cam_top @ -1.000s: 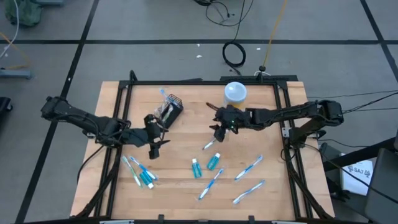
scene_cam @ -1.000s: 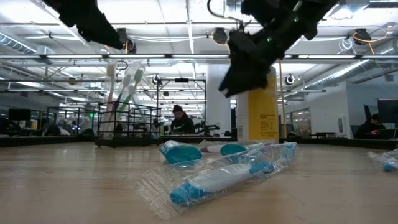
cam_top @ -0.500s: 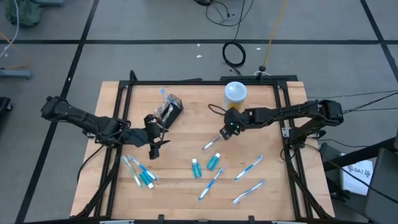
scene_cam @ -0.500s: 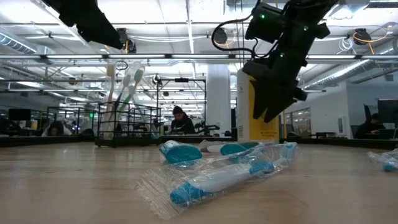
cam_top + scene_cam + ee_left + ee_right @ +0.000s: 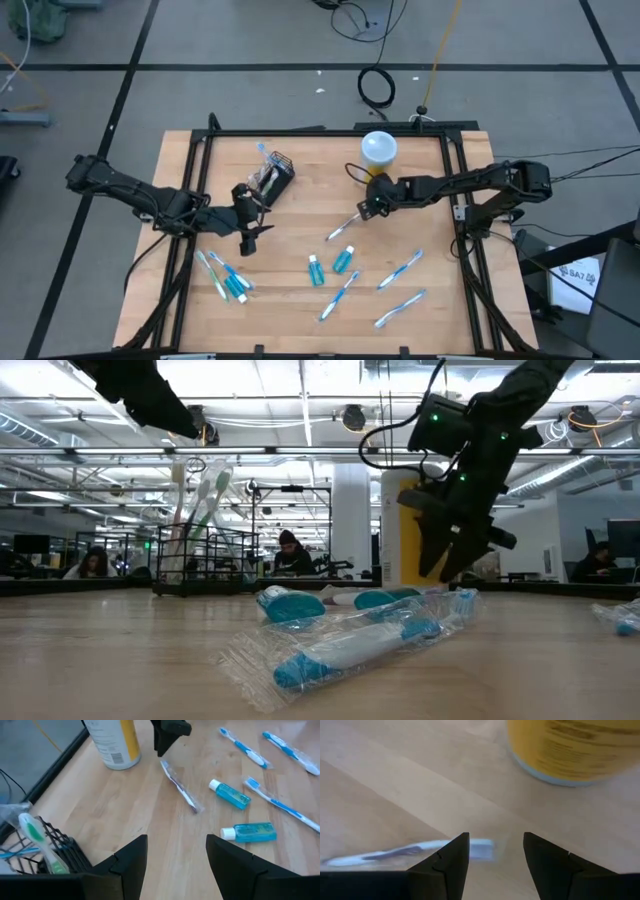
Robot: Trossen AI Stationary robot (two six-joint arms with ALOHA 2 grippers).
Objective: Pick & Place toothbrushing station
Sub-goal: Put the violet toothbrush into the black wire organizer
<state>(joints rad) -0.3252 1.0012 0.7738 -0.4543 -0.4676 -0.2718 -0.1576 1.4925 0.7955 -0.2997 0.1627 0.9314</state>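
Note:
The black wire basket (image 5: 277, 175) stands at the table's far left part with toothbrushes upright in it. A wrapped toothbrush (image 5: 343, 228) lies mid-table, also shown in the left wrist view (image 5: 180, 792). My right gripper (image 5: 366, 209) hangs open just over that toothbrush's far end (image 5: 481, 848), fingers slanting down, one over the brush and one past its end. Two teal tubes (image 5: 316, 270) (image 5: 343, 260) and loose blue-and-white toothbrushes (image 5: 400, 268) (image 5: 335, 295) lie nearer the front edge. My left gripper (image 5: 250, 236) waits open, left of centre, raised above the table.
A tall yellow canister with a white lid (image 5: 378, 150) stands just beyond my right gripper. More toothbrushes and a tube lie at the near left (image 5: 222, 278), and another toothbrush at the near right (image 5: 400, 307). A black frame (image 5: 330, 131) rims the table.
My right gripper has sunk toward the wrapped toothbrush's far end, shifting slightly toward the table's right edge. Its wrist has rolled and its fingers have tipped more steeply downward. Nothing on the table has moved.

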